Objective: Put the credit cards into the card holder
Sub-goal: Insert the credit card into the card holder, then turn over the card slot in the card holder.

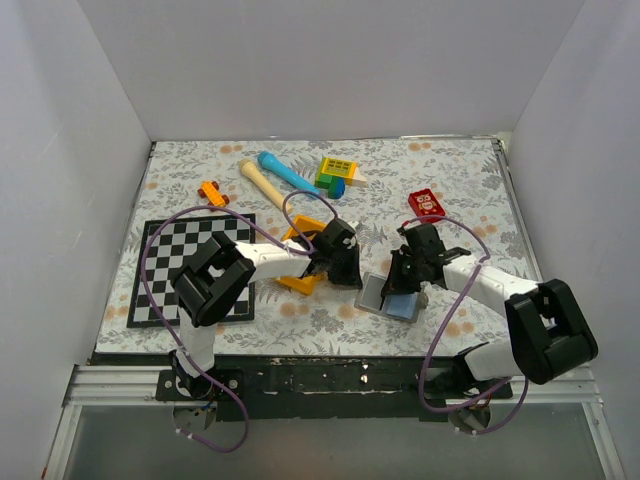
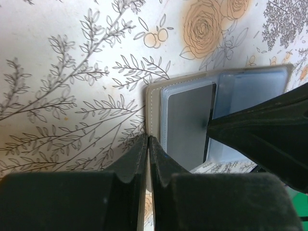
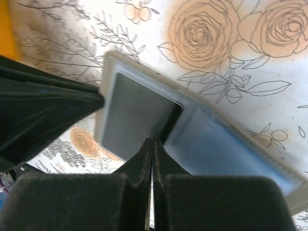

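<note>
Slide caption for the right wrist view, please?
Shut right gripper over the open card holder, dark card in one pocket, left gripper at its edge.

From above, the right gripper (image 1: 398, 284) covers part of the card holder (image 1: 374, 296), and the left gripper (image 1: 350, 278) hides most of the orange tray (image 1: 299, 283). Up close, the holder's far corner blurs and runs off-frame. I can't tell whether its dark panel is a card.

Holding closed left gripper (image 2: 148, 140) at open card holder's (image 2: 153, 108) stitched edge, facing right gripper (image 2: 215, 127) at its fold.
</note>
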{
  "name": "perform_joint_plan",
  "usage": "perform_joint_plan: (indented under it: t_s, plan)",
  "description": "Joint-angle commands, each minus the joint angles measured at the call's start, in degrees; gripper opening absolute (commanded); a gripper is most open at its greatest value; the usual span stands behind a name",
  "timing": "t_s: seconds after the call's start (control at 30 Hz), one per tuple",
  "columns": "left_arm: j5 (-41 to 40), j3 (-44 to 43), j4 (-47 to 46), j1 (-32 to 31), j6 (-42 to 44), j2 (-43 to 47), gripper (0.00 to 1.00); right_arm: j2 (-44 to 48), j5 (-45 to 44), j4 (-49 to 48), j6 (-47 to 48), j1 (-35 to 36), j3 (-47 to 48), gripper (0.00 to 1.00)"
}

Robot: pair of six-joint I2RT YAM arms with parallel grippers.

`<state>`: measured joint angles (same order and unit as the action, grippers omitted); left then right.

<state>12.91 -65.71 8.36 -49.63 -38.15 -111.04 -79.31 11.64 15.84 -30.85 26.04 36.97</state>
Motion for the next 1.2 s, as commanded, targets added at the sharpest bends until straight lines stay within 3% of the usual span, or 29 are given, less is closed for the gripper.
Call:
perform_joint_plan:
  t_s: [0.0, 0.43, 1.17]
  plan:
    - [1.9, 1.0, 0.3, -1.4, -0.3, 0.7, 0.00, 4.1, 0.2, -0.8, -0.5, 0.9, 0.1, 0.01]
    - [1.2, 5.1, -0.2, -1.6, -3.1, 3.6, 0.00, 7.0, -9.4, 9.0, -2.9, 0.9, 0.6, 0.01]
    - [-1.1, 5.9, 1.0, -2.7, -6.2, 4.7, 0.00, 1.3, -7.2, 6.8, -4.8, 2.9, 2.1, 0.01]
